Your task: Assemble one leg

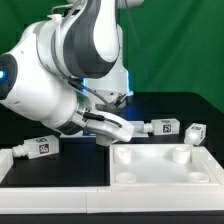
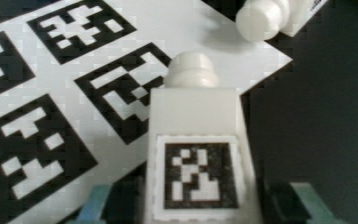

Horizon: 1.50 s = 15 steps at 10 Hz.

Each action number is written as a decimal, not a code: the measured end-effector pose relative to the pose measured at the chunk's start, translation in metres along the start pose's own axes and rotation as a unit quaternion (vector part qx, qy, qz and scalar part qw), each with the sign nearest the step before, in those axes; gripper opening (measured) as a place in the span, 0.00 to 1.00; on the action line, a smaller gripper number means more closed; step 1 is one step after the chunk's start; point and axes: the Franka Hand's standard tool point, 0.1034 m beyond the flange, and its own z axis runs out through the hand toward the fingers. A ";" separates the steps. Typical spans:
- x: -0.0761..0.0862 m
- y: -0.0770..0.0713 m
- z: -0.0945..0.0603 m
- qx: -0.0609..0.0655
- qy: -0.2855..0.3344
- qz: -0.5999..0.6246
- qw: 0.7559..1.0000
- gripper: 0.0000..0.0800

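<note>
In the wrist view a white leg point(image 2: 197, 140) lies lengthwise between my gripper point(image 2: 201, 203) fingers, its tagged blocky end nearest the camera and its round stub pointing away. The fingers point(image 2: 108, 200) stand on either side of it with a gap left, so the gripper is not yet closed on it. In the exterior view the gripper point(image 1: 104, 132) is low over the table next to a tagged leg point(image 1: 166, 127). A second leg point(image 1: 193, 130) lies just beyond it and also shows in the wrist view point(image 2: 274, 15). A third leg point(image 1: 40, 146) lies at the exterior view's left.
The marker board point(image 2: 69, 90) lies right beside the leg between my fingers. The large white tray-like frame point(image 1: 165, 170) with round sockets fills the front of the exterior view. The arm's bulky body hides the table behind the gripper.
</note>
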 end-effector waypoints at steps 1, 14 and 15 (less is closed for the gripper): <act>0.000 -0.003 -0.002 -0.001 0.010 -0.003 1.000 0.36; -0.041 -0.133 -0.127 -0.021 0.462 -0.185 0.867 0.36; -0.037 -0.131 -0.130 -0.017 0.489 -0.185 0.852 0.36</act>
